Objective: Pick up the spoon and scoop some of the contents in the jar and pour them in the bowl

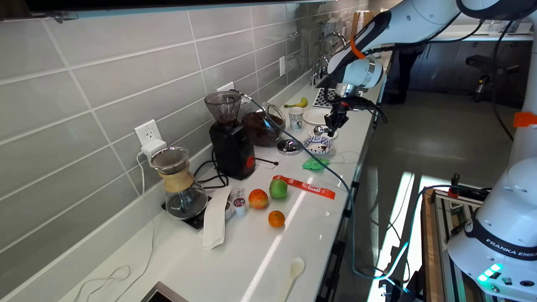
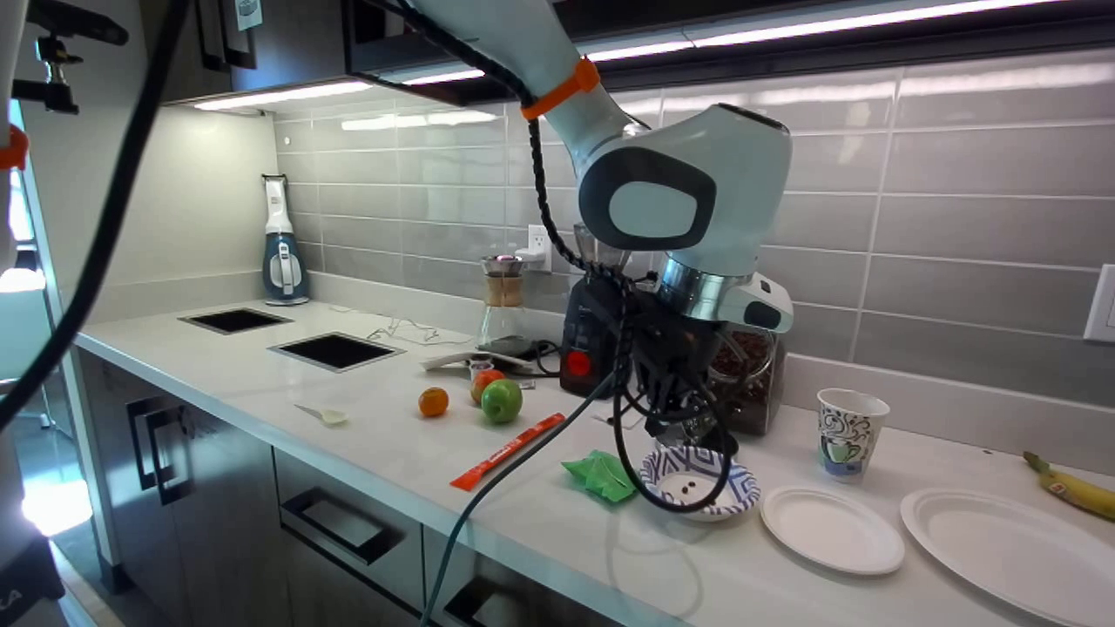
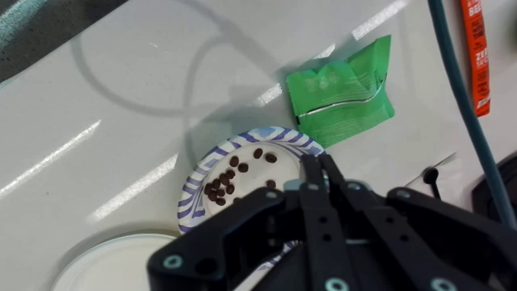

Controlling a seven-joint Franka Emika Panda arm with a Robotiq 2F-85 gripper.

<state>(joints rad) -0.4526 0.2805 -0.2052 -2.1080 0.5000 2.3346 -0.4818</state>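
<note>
My gripper (image 1: 331,129) is over the patterned bowl and shut on a metal spoon (image 1: 319,130), whose round end sticks out to one side in an exterior view. In the wrist view the fingers (image 3: 317,159) are nearly together with a thin shiny sliver between them; the spoon's end is hidden there. The bowl (image 3: 198,173) is white with a blue-purple rim and holds several dark beans; it also shows in both exterior views (image 1: 319,145) (image 2: 740,488). The glass jar (image 1: 261,128) of dark beans stands beside the black grinder, partly behind my gripper in an exterior view (image 2: 756,383).
A silver lid (image 1: 289,146), a green packet (image 3: 343,93) and the grinder (image 1: 232,149) are near the bowl. White plates (image 2: 832,529), a paper cup (image 2: 849,435), a red stick pack (image 1: 306,186), fruit and a cream spoon (image 1: 296,268) lie along the counter. A cable hangs across.
</note>
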